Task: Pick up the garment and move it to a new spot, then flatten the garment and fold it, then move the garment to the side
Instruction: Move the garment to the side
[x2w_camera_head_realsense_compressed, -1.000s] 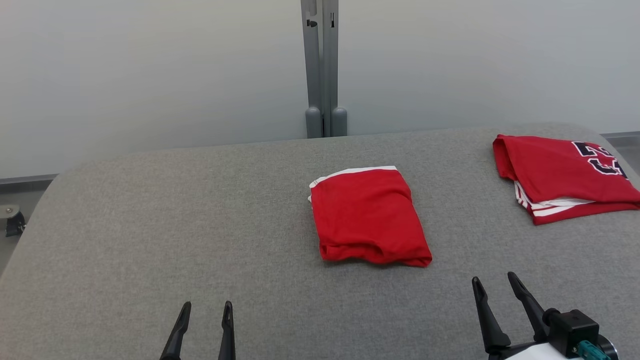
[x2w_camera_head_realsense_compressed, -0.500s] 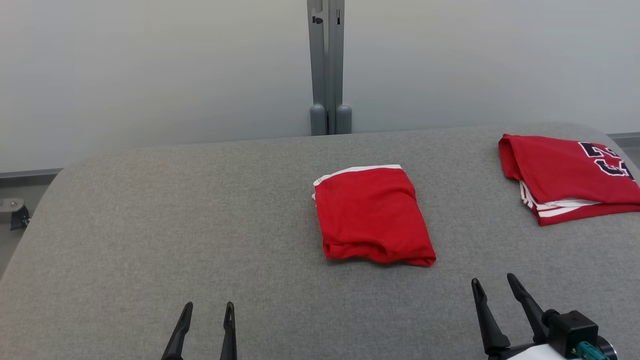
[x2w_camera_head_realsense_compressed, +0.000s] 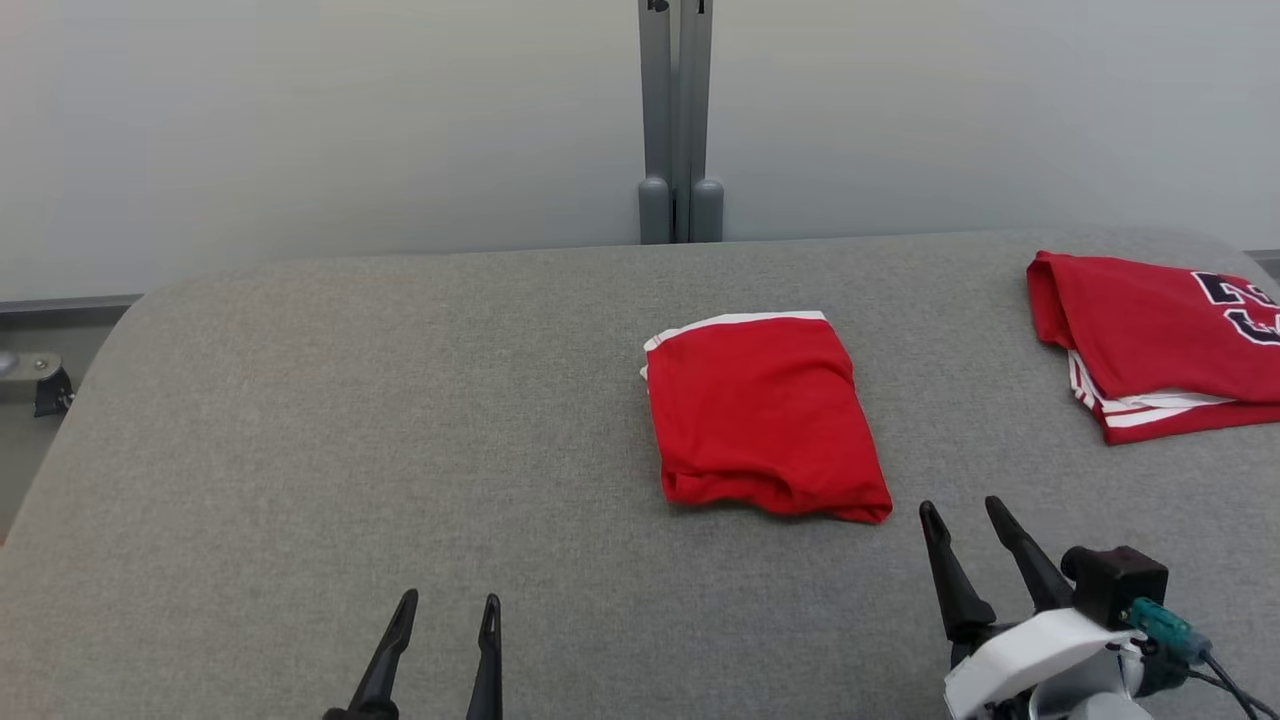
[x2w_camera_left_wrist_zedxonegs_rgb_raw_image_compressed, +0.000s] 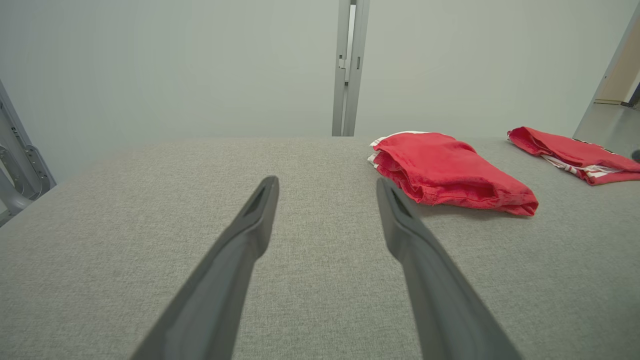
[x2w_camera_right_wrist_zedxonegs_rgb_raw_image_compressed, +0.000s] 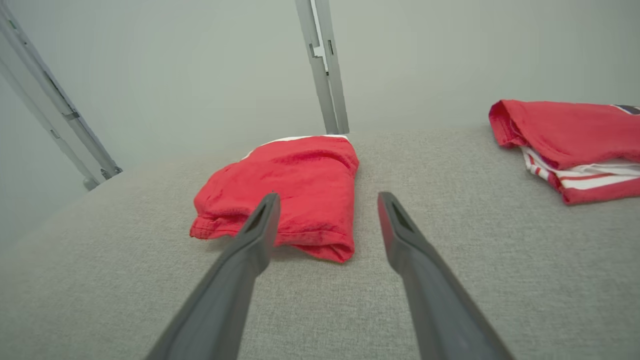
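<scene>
Garment (x2w_camera_head_realsense_compressed: 765, 410), red jersey folded to compact rectangle, white trim at far edge, lies on grey table (x2w_camera_head_realsense_compressed: 350, 420), right of centre. Second red jersey (x2w_camera_head_realsense_compressed: 1150, 330) at far right, well apart. Left gripper (x2w_camera_head_realsense_compressed: 451, 598), right gripper (x2w_camera_head_realsense_compressed: 960, 504) at near edge, fingers (x2w_camera_left_wrist_zedxonegs_rgb_raw_image_compressed: 237, 250) spread, empty.

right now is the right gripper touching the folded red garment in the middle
Apart. Head view shows bare grey table between the right gripper and the folded red garment.

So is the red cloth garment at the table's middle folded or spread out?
Folded: the red cloth garment is a compact layered bundle, stacked edges visible.
</scene>
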